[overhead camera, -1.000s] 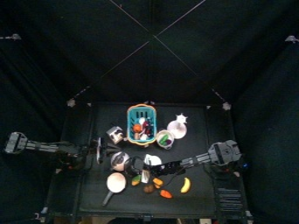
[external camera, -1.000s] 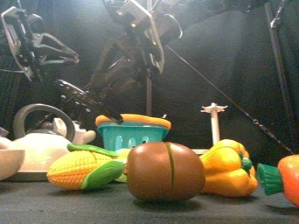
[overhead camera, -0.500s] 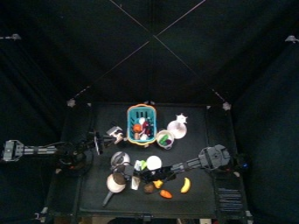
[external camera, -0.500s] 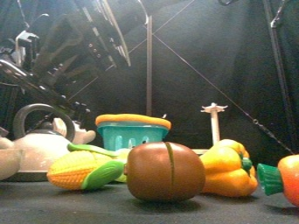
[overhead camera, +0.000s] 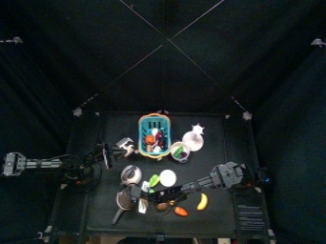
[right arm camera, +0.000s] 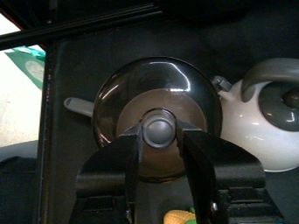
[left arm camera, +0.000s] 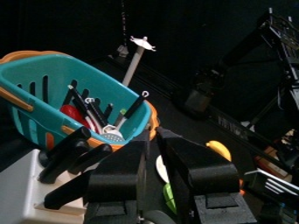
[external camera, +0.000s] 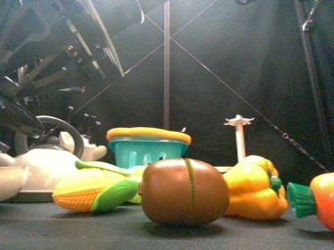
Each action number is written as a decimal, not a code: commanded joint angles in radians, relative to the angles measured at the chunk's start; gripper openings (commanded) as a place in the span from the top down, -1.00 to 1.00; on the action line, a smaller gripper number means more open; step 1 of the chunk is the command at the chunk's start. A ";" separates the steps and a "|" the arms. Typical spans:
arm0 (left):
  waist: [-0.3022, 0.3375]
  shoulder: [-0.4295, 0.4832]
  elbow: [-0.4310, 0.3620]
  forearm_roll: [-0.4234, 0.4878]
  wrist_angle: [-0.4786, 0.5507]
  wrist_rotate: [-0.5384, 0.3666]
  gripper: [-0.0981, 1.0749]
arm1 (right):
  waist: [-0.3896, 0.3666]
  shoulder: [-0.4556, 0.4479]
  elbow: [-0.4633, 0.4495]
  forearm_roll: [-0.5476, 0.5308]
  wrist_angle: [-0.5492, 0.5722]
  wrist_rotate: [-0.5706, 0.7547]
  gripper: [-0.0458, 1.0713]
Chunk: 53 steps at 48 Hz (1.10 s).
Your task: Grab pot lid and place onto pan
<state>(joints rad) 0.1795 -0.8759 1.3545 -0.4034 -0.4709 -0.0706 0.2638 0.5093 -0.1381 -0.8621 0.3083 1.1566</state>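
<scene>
The black pot lid (right arm camera: 163, 83) with its pale knob (right arm camera: 160, 128) fills the right wrist view. My right gripper (right arm camera: 160, 133) is shut on the knob, one jaw on each side. The lid sits over the pan and hides its cream inside; only a short handle stub (right arm camera: 75, 105) sticks out from under it. In the top view my right gripper (overhead camera: 139, 196) reaches across to the pan (overhead camera: 122, 204) at the table's front left. My left gripper (left arm camera: 152, 147) is part open and empty; it rests at the table's left (overhead camera: 102, 163).
A silvery kettle-like pot (right arm camera: 271, 118) stands right beside the lid, also in the front view (external camera: 46, 161). A teal basket (overhead camera: 154, 131) of utensils stands behind. Toy corn (external camera: 98, 190), a brown round toy (external camera: 186, 191) and a yellow pepper (external camera: 256, 187) lie along the front.
My right arm has moved left and forward with the lid. The pan's cream inside, visible before, is now covered by the lid and gripper. The left arm has moved a little.
</scene>
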 commanded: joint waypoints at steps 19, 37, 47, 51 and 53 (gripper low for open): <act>0.000 0.003 -0.011 0.003 -0.008 0.003 -0.18 | -0.003 0.015 -0.041 0.014 -0.015 0.000 -0.17; 0.000 0.003 0.002 0.002 -0.008 0.002 -0.18 | -0.006 0.043 -0.077 0.015 -0.015 -0.002 -0.17; 0.000 0.003 0.002 0.003 -0.008 0.002 -0.18 | -0.006 0.051 -0.081 0.017 -0.015 -0.002 -0.17; 0.000 0.005 0.003 0.003 -0.008 0.002 -0.18 | -0.006 0.058 -0.081 0.017 -0.017 -0.002 -0.17; 0.000 0.005 0.002 0.003 -0.008 0.002 -0.18 | -0.008 0.061 -0.081 0.017 -0.017 -0.002 -0.17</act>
<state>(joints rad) 0.1795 -0.8744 1.3698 -0.4034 -0.4709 -0.0706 0.2623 0.5921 -0.1917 -0.8452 0.2991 1.1566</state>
